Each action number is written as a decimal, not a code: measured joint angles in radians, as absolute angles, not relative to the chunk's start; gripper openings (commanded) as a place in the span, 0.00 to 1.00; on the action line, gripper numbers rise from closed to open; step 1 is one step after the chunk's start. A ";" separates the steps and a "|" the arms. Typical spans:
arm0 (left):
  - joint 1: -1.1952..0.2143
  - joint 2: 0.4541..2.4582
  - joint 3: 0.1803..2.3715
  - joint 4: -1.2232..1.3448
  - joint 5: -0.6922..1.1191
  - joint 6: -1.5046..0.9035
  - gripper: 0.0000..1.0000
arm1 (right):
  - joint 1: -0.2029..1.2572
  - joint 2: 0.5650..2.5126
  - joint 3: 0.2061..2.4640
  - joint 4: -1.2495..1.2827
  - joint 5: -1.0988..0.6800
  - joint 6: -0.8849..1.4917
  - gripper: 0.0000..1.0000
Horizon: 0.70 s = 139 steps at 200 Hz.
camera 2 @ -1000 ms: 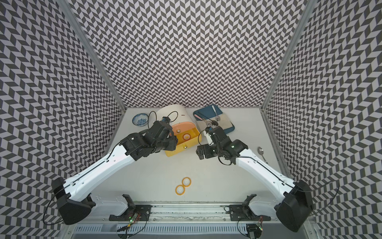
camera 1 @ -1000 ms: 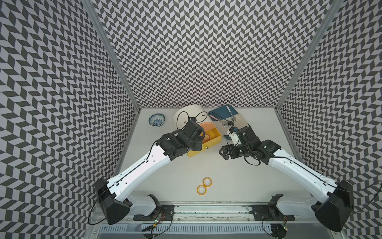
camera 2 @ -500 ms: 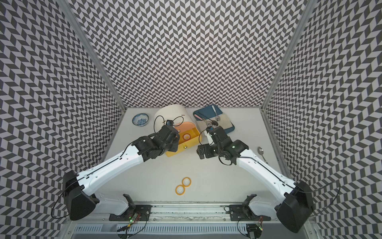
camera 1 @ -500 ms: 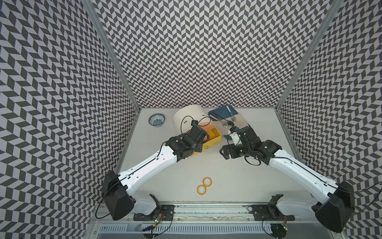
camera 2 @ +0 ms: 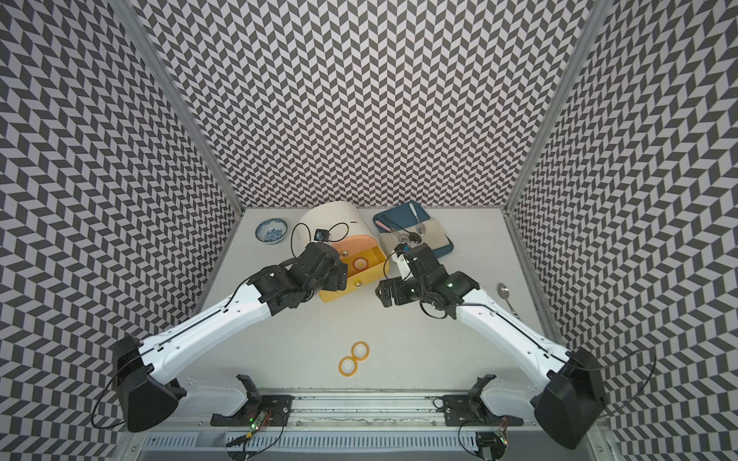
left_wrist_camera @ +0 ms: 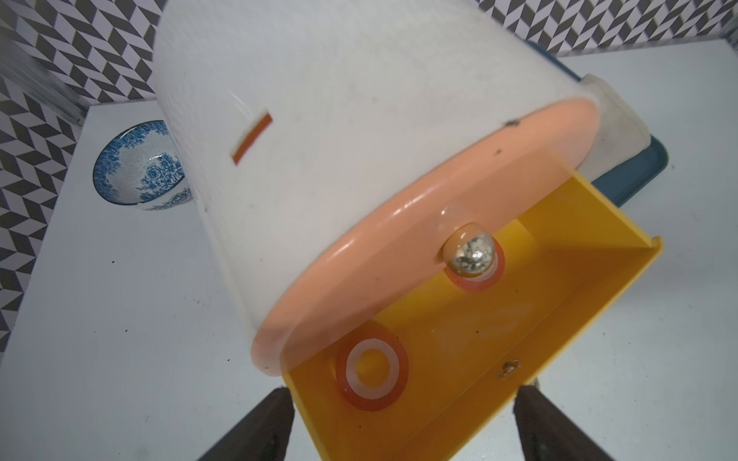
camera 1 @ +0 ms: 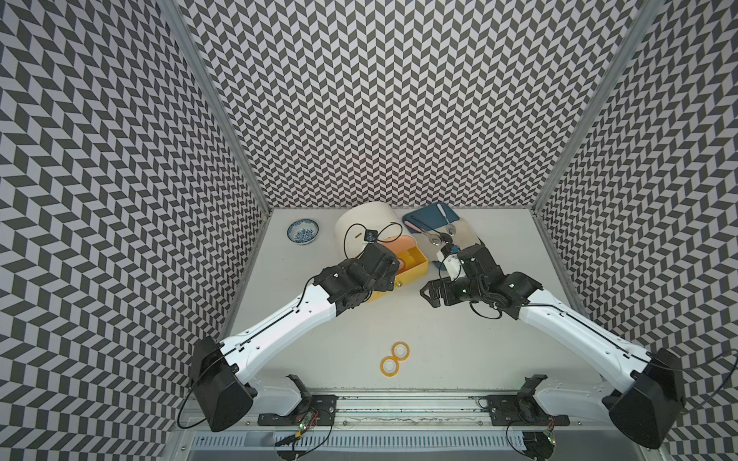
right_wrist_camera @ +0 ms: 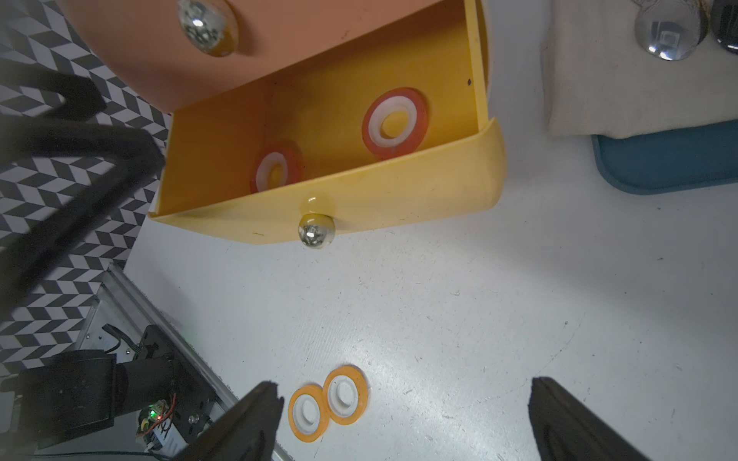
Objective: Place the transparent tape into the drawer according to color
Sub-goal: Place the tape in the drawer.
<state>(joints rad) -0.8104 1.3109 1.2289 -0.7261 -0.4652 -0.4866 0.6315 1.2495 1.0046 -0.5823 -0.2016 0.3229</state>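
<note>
Left gripper wide, empty, over yellow drawer; two pink-red tape rings inside. Right gripper wide, empty.

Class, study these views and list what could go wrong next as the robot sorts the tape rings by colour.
1. The two yellow rings touch each other on the table; gripping one may drag its neighbour.
2. The pink-red rings lie in the yellow drawer, possibly the wrong colour match.

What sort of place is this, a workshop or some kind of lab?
Most likely a lab's robot test booth: chevron-patterned walls box in a white table, a left arm and a right arm stand on a front rail, with orange tape rings and an open yellow drawer set out.
</note>
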 measured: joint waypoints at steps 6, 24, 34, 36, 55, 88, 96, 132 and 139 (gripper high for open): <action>-0.807 1.295 1.233 -0.725 -0.458 -0.487 0.91 | 0.632 1.246 0.986 -0.561 -0.207 0.324 0.96; -0.788 1.248 1.258 -0.710 -0.422 -0.485 0.92 | 0.632 1.234 0.927 -0.499 -0.221 0.332 0.91; -0.764 1.222 1.277 -0.696 -0.398 -0.482 0.92 | 0.633 1.231 0.904 -0.468 -0.223 0.337 0.87; -0.757 1.218 1.281 -0.694 -0.390 -0.482 0.92 | 0.634 1.231 0.901 -0.462 -0.224 0.339 0.87; -0.678 1.193 1.321 -0.662 -0.321 -0.471 0.93 | 0.648 1.231 0.882 -0.404 -0.217 0.347 0.84; -0.491 1.220 1.351 -0.608 -0.154 -0.456 0.96 | 0.706 1.231 0.881 -0.305 -0.179 0.350 0.81; -0.458 1.239 1.356 -0.601 -0.120 -0.453 0.97 | 0.723 1.231 0.881 -0.283 -0.165 0.349 0.80; -0.360 1.344 1.361 -0.578 0.032 -0.442 0.95 | 0.771 1.246 0.881 -0.200 -0.092 0.352 0.71; -0.347 1.364 1.364 -0.577 0.054 -0.440 0.94 | 0.778 1.252 0.881 -0.186 -0.077 0.349 0.69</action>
<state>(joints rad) -0.3466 1.3640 1.3640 -0.5766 0.0544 -0.4400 0.7776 1.2518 0.8806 -0.1856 -0.0772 0.3492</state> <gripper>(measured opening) 0.947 0.714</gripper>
